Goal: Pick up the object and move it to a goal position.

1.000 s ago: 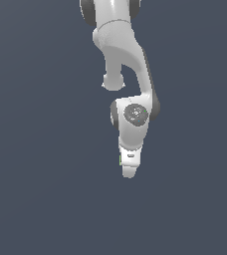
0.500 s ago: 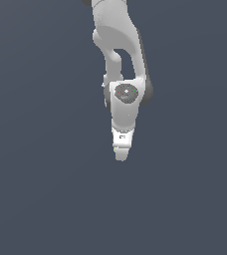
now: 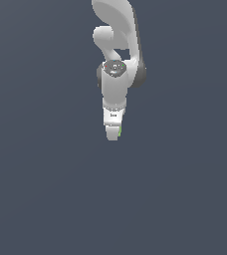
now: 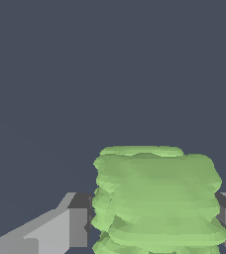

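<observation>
The end effector (image 3: 113, 135) is clamping the block (image 4: 154, 198) between its fingers (image 4: 78, 225), holding it aloft. The block is looking small, stiff and probably light; gripping its ridged sides is suiting it. Nothing is standing around it at any clock direction; no goal marker is showing.

My pincer (image 3: 113, 133) looks like smooth white plastic with a soft sheen, its fingers (image 4: 68, 225) matt grey with darker pads. Between them the object (image 4: 157, 201) is matt light green, its surface ridged in stacked layers, not glossy.
</observation>
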You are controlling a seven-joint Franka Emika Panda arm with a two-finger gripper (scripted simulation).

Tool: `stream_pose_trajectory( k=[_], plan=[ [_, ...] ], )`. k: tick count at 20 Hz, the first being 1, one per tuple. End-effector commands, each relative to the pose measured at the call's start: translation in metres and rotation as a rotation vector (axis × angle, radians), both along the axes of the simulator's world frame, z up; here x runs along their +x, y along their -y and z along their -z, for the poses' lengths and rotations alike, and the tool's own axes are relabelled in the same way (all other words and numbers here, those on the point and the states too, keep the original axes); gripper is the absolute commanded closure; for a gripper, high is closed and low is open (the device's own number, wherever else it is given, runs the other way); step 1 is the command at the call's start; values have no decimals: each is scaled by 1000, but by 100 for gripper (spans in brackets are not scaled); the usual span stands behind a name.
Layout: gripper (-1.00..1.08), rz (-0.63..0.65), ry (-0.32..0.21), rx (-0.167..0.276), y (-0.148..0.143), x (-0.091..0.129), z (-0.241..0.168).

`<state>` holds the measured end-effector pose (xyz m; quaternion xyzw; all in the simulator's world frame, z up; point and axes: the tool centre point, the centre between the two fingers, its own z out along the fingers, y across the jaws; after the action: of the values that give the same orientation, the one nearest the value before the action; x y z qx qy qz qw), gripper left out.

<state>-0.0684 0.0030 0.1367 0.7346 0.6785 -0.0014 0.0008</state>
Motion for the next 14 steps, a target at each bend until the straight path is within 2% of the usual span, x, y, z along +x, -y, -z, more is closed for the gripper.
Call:
stream_pose_trajectory(
  k=[1,8,14],
  plan=[
    [108,0,0,0,8,-17,-10],
    [108,0,1,2,27,-52,-35],
    [108,-1,1,3,37,-70,-48]
  ],
)
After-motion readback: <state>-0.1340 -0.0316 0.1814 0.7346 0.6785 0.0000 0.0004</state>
